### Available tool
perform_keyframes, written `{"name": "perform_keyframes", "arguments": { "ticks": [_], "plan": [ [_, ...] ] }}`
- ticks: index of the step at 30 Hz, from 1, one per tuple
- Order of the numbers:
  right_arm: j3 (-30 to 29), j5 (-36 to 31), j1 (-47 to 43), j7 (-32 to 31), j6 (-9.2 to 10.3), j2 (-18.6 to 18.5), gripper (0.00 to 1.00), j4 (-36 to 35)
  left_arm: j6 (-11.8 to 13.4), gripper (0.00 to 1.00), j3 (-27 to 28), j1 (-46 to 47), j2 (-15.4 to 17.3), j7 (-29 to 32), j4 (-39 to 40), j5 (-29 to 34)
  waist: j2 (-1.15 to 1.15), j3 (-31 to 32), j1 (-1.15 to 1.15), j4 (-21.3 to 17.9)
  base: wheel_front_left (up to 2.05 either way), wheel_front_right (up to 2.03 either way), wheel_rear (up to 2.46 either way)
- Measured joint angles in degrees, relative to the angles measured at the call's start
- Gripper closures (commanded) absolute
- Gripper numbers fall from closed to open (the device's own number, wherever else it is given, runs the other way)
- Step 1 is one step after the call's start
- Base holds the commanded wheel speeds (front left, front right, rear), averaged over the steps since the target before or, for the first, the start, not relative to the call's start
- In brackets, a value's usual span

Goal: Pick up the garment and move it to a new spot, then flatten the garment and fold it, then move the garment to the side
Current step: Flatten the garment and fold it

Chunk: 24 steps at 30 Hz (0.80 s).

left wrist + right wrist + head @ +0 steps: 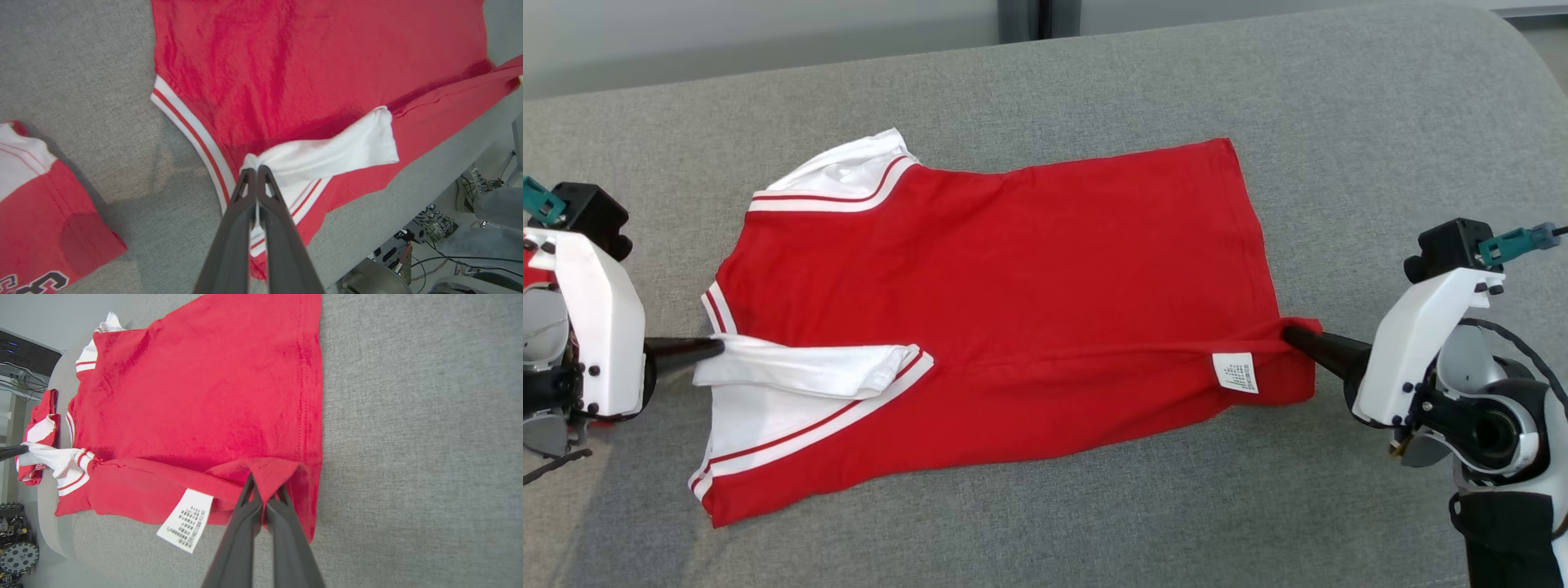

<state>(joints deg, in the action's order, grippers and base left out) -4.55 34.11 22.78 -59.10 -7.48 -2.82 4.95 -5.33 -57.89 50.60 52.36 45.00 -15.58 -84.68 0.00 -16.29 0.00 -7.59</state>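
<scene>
Item: garment, red short-sleeved shirt with white sleeves and red-and-white striped trim, lying spread across the middle of a grey fabric-covered counter, neck end toward the robot's left, hem toward its right, near long edge lifted into a fold. Markings: white care label sewn near the hem corner, hanging free below the fold; rows of small dark print, too fine to read in any view. Left gripper: fingers pressed together, pinching the bunched white sleeve at its outer end, held well above the counter. Right gripper: fingers closed on the red hem corner, just beside the care label, cloth drawn taut between the two grippers. Adjacent item: second red-and-white garment on the counter near the left gripper, apart from the first; dark white-outlined lettering at its edge, cut off and unreadable.
</scene>
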Motion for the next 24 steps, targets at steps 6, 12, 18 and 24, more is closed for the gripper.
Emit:
{"name": "perform_keyframes", "arguments": {
  "ticks": [6,12,18,24],
  "plan": [
    [1.5,-0.3,1.8,4.2,0.00,0.0,0.08,3.8,-0.8,0.00,0.2,0.3,-2.2,-2.1,-3.2,0.7,0.00,0.1,0.00,0.3,0.00,0.00,0.00],
    [2.0,-0.9,2.7,9.1,0.00,0.1,0.00,5.5,-1.5,0.00,0.8,0.4,-3.3,-4.2,-5.0,0.5,0.00,1.1,0.00,0.7,0.00,0.00,0.00],
    [2.5,-0.3,2.7,18.4,0.00,-0.5,0.00,5.3,-1.8,0.00,2.2,-0.6,-3.4,-10.6,-3.8,1.2,0.00,3.5,0.00,1.1,0.00,0.00,0.00],
    [5.2,0.9,0.4,30.8,0.00,-3.0,0.00,4.7,-1.2,0.00,4.3,-4.5,-2.7,-23.8,-2.4,5.5,0.00,6.9,0.00,1.5,0.00,0.00,0.00]
  ]
}}
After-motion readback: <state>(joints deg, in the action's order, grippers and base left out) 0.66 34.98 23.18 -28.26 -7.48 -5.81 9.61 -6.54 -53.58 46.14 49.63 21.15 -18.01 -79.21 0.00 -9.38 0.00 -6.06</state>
